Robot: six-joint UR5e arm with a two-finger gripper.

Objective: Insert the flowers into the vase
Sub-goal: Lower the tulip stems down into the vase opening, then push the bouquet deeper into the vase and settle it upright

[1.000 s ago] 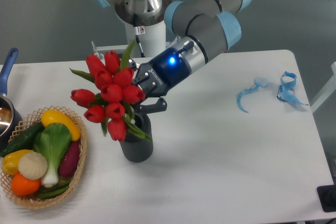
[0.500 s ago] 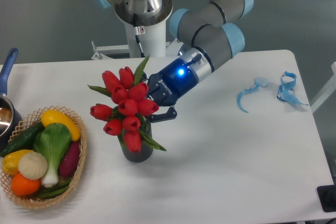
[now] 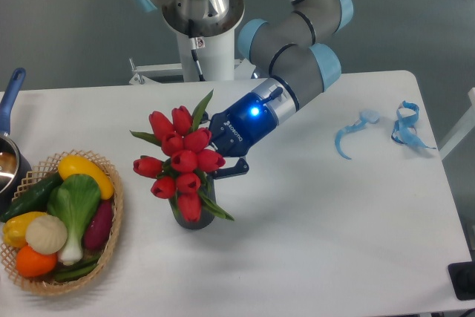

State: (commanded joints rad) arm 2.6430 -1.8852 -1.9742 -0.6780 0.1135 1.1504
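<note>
Red tulips [image 3: 182, 159] stand bunched above the dark vase [image 3: 194, 217] near the front left of the white desk [image 3: 312, 213], their stems entering its mouth and the buds leaning left. The gripper [image 3: 220, 155] reaches in from the right, its jaws closed around the stems just above the vase rim. A wicker basket [image 3: 111, 246] of toy vegetables [image 3: 70, 209] sits at left; blue ribbon scraps [image 3: 404, 128] lie far right.

Red tulip flowers [image 3: 182, 161] with green leaves, dark grey vase [image 3: 194, 219], white table [image 3: 312, 213], tan wicker basket [image 3: 111, 246].
</note>
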